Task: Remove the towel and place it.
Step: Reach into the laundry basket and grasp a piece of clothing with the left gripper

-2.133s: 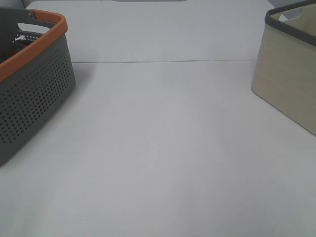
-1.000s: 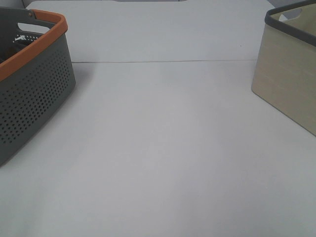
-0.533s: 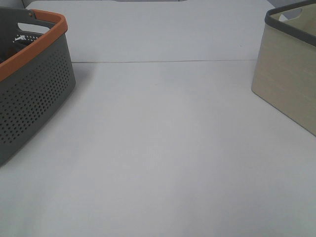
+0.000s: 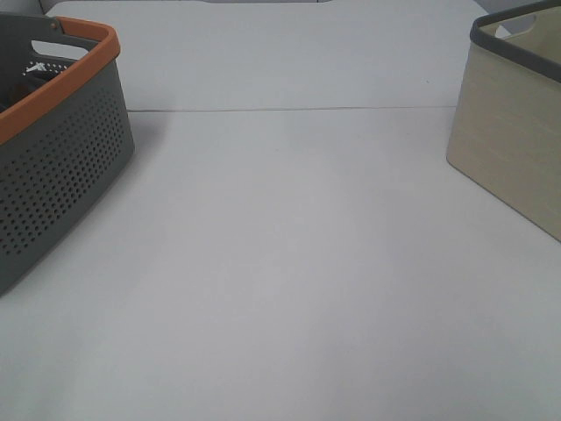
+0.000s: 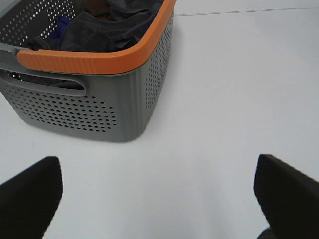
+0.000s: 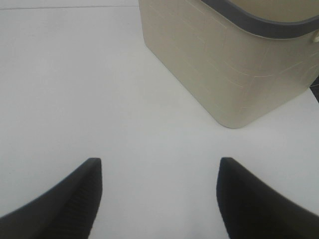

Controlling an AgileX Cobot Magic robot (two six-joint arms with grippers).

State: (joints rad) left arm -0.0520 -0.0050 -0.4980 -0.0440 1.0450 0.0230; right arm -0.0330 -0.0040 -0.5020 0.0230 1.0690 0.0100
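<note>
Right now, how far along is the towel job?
Done: nothing yet. The towel lies in the grey basket among other clothes. In hand: nothing; the left claw and right claw are open and empty above the table. Left: grasp the towel, lift it out, place it.

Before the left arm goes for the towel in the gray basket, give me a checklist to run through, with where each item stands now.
1. Left gripper open and empty: ok.
2. Right gripper open and empty: ok.
3. Towel visible in the gray basket: ok, dark cloth among other fabrics.
4. Towel free of those fabrics: cannot tell.
5. Left gripper over the basket opening: not ok, it hangs over the table, short of the basket.
6. No obstacle on the table between basket and beige bin: ok.
</note>
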